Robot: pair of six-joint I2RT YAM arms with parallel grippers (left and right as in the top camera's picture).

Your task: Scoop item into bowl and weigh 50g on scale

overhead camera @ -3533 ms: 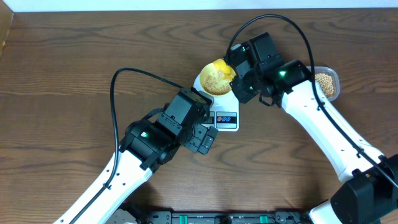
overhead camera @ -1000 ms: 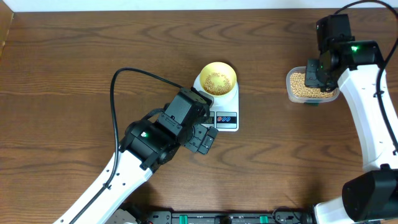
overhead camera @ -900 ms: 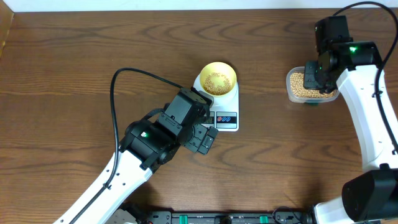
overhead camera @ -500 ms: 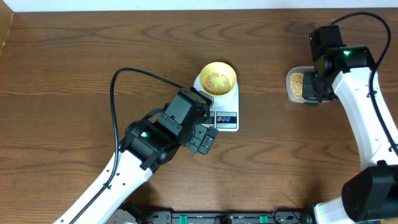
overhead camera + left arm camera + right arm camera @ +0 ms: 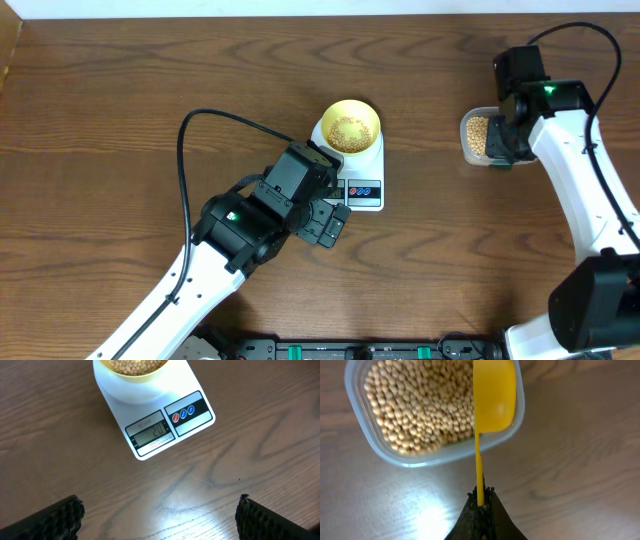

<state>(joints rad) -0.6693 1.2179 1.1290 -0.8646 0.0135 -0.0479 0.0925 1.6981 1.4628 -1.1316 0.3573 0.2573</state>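
The pale-yellow bowl [image 5: 351,127] stands on the white scale [image 5: 363,192] and holds a layer of tan beans [image 5: 349,128]. More beans [image 5: 420,405] fill the clear tub [image 5: 436,456] at the right. My right gripper [image 5: 480,497] is shut on the thin handle of the yellow scoop [image 5: 493,395], whose cup hangs over the tub's right side with no beans showing on it. My left gripper [image 5: 160,522] is open above bare wood just in front of the scale [image 5: 196,410], its fingers [image 5: 60,520] wide apart and holding nothing.
The tub [image 5: 476,136] sits near the table's right edge, partly under my right arm [image 5: 560,170]. My left arm [image 5: 240,225] reaches in from the front left, its cable looping over the table. The scale's display [image 5: 150,435] is lit.
My right arm has carried the scoop from over the bowl to the tub, then slid a little left and nearer over it. The left arm has not moved.
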